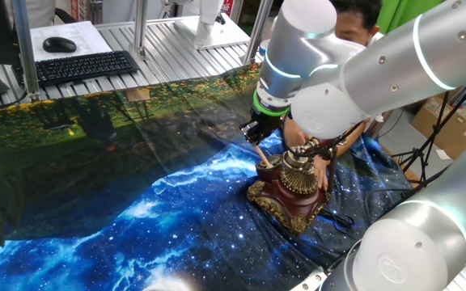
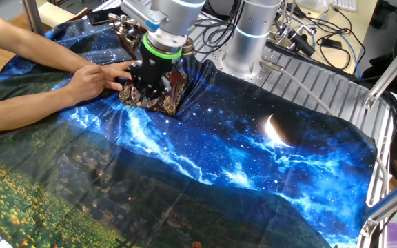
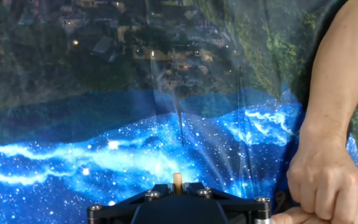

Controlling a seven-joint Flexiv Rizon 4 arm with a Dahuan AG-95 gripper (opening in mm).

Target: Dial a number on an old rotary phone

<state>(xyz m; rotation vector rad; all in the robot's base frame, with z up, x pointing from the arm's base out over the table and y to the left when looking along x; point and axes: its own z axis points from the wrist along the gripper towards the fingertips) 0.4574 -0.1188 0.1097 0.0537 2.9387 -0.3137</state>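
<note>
A: Sitting on the starry blue printed cloth [image 1: 160, 202], near its edge: small dark red-brown rotary phone with gold base trim and brass dial [image 1: 291, 194].

B: Gripper?

A: Black two-finger gripper [image 1: 259, 142] just above the dial, jaws narrow, pinching a thin pale wooden stick [image 1: 260, 153] whose tip points at the dial.

B: Person's bare hand [image 2: 95, 79]?

A: Touching the phone, bracing it.

B: Risks?

A: Likely the stick slips from a finger hole, or the phone skids on loose cloth if that hand lets go.

the old rotary phone [image 1: 291, 191] is seen upright on the starry blue part of the cloth. a dark red-brown body, ornate gold base trim and a brass top are shown.
</note>
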